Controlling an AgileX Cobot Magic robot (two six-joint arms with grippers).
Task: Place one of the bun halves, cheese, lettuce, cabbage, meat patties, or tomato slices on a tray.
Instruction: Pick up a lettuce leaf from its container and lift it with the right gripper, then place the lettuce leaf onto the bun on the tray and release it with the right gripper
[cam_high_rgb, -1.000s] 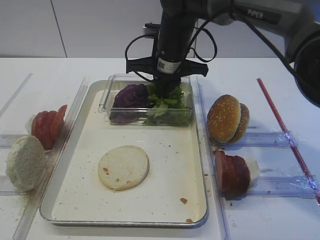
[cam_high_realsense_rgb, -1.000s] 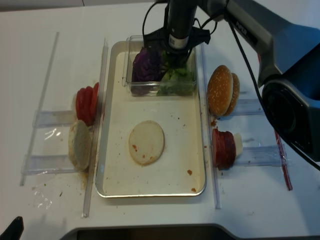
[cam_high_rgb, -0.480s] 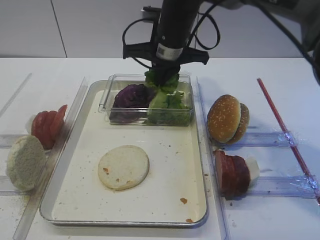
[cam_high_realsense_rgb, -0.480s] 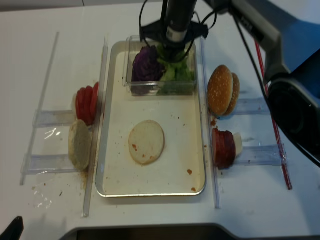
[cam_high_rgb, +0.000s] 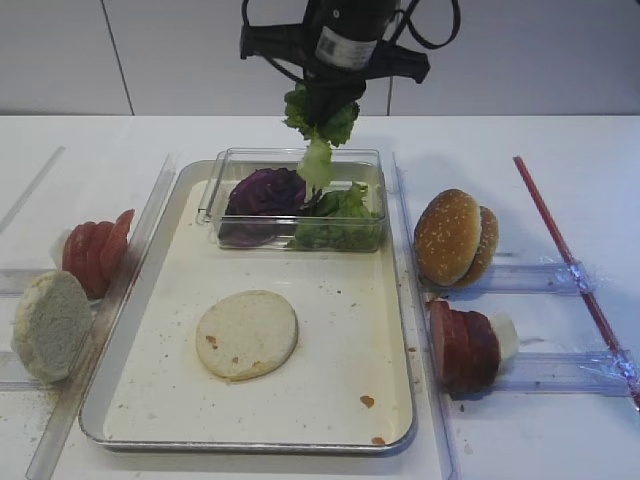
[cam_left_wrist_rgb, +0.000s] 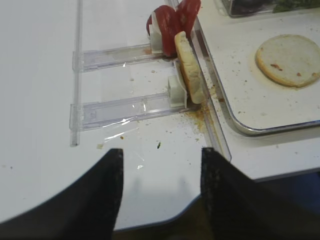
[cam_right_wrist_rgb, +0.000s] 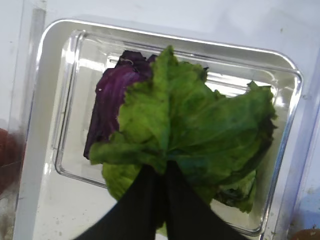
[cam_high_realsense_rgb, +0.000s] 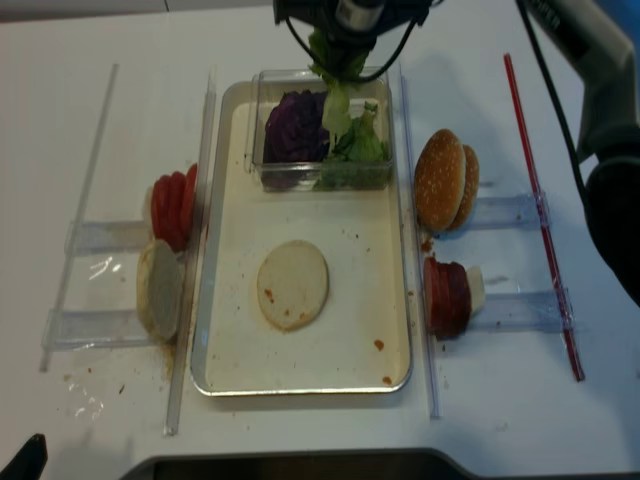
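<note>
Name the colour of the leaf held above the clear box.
Bright green lettuce, clearest in the right wrist view.

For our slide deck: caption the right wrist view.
Shut right gripper lifts bright green frilly lettuce leaf above clear plastic box holding purple cabbage.

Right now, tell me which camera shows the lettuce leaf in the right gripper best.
The right wrist view: the lettuce leaf fills the frame, pinched by the shut right gripper. The realsense and exterior high views show it small, dangling above the clear box. The left wrist view misses it.
</note>
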